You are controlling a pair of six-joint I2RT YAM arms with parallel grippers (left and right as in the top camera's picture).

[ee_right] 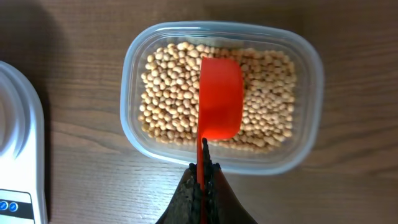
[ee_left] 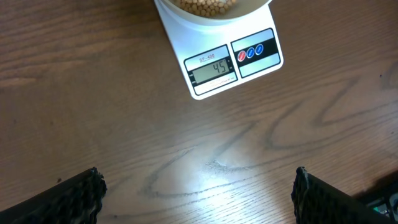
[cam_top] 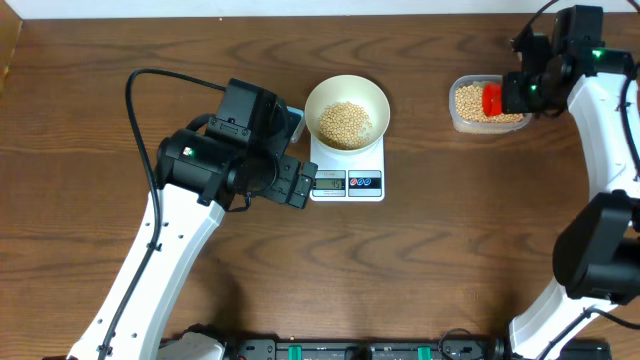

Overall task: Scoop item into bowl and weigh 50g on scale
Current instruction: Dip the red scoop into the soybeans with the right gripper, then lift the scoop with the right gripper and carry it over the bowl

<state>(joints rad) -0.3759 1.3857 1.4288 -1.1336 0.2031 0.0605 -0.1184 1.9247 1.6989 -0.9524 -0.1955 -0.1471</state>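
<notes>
A: How far along is the task judged to be?

B: Most of it is judged done. The bowl (cam_top: 318, 95) is set on the scale (cam_top: 347, 183), upper middle of the overhead frame, and a heap of beans (cam_top: 345, 122) is held in it. On the display (ee_left: 213, 70) 45 is read, so only a small top-up is judged to be left.

A: Where is the stock kept?

B: In the tub (ee_right: 130, 74), upper right of the overhead frame, well apart from the scale. It is seen well filled.

A: And the end effectors?

B: The right end effector (ee_right: 204, 169) is pinched on the handle of the scoop (ee_right: 221, 93), which is held over the tub. No beans are seen on its red face. The left end effector (ee_left: 196, 180) is spread wide over bare bench (ee_left: 124, 124), nothing gripped, with the scale seen at the top of its wrist frame.

A: What is left?

B: A small portion is to be scooped, carried to the bowl and tipped in sparingly. Overshoot is judged the risk, since so little is wanted.
</notes>
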